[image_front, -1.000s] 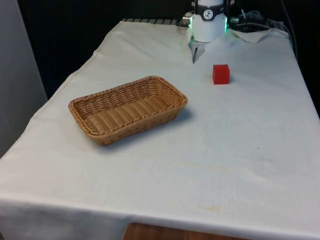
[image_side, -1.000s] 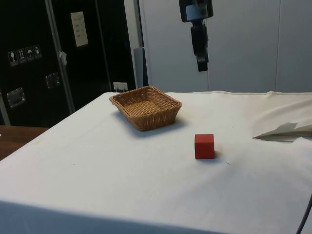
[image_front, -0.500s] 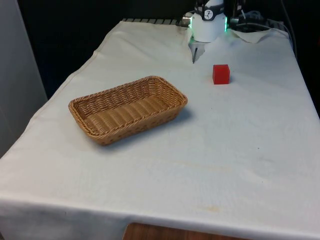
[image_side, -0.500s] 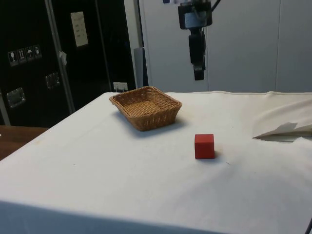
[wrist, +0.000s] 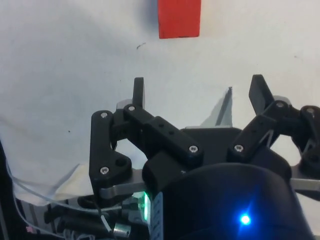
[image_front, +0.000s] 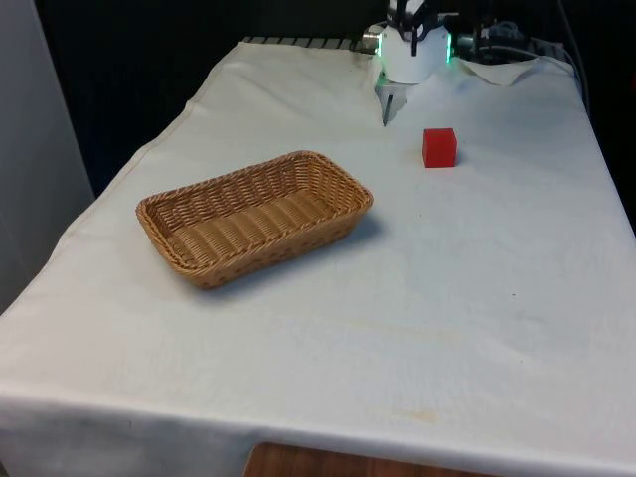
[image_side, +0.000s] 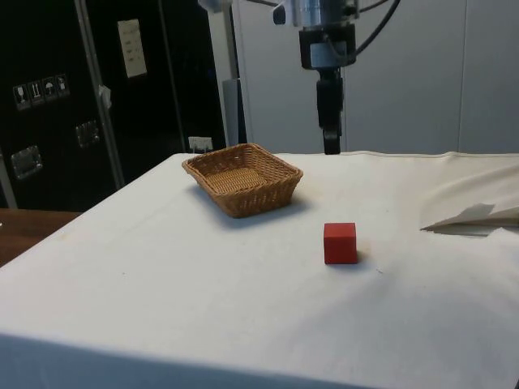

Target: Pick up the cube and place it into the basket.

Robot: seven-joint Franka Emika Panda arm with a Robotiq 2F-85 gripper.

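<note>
Sitting alone on the worktop [image_front: 517, 298], upper right of the front view, the red cube [image_front: 439, 147] lies well apart from the basket [image_front: 254, 216]. The claw [wrist: 197, 95] hangs wide, empty, short of it; descending off-centre could nudge the cube aside.

You have a table [image_front: 477, 298] under a white cloth, with two things resting directly on it. The red cube [image_front: 439, 146] sits on the cloth near the gripper [image_side: 331, 147], below and a little apart from it. The wicker basket [image_front: 254, 216] stands farther from the gripper, well apart from the cube.
</note>
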